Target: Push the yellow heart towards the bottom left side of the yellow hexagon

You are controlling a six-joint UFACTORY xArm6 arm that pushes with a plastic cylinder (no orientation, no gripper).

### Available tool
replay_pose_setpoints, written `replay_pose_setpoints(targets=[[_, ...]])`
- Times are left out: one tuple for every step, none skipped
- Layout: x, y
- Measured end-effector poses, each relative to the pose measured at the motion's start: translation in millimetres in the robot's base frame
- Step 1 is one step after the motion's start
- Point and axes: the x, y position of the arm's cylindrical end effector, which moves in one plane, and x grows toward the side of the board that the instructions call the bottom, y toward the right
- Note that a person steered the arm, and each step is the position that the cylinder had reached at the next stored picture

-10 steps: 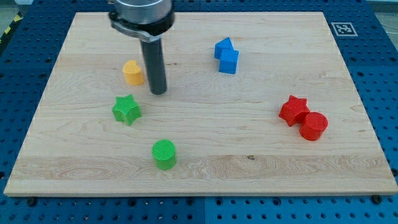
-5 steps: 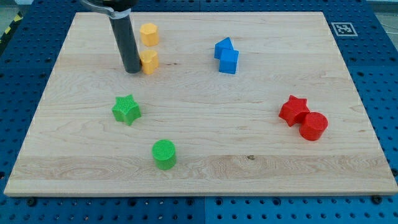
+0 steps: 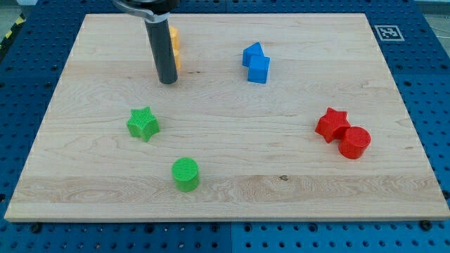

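The yellow heart (image 3: 177, 60) lies near the view's top left of the wooden board, mostly hidden behind my dark rod. The yellow hexagon (image 3: 174, 34) sits just above it, also partly hidden by the rod; only their right edges show. I cannot tell whether the two touch. My tip (image 3: 167, 81) rests on the board just below and left of the heart, close against it.
A green star (image 3: 143, 124) and a green cylinder (image 3: 186, 173) lie at lower left. Two blue blocks (image 3: 256, 63) touch each other at top centre. A red star (image 3: 332, 124) touches a red cylinder (image 3: 354, 141) at right. The board edge (image 3: 225, 218) borders blue pegboard.
My tip went up around the heart's left, then slid right. The heart has moved right and up, closer under the hexagon. The rod now covers most of both yellow blocks.
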Motion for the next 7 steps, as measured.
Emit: replay_pose_setpoints(targets=[[-10, 9], [-10, 37], [-17, 38], [-18, 11], [-31, -2], [-48, -10], [-49, -10]])
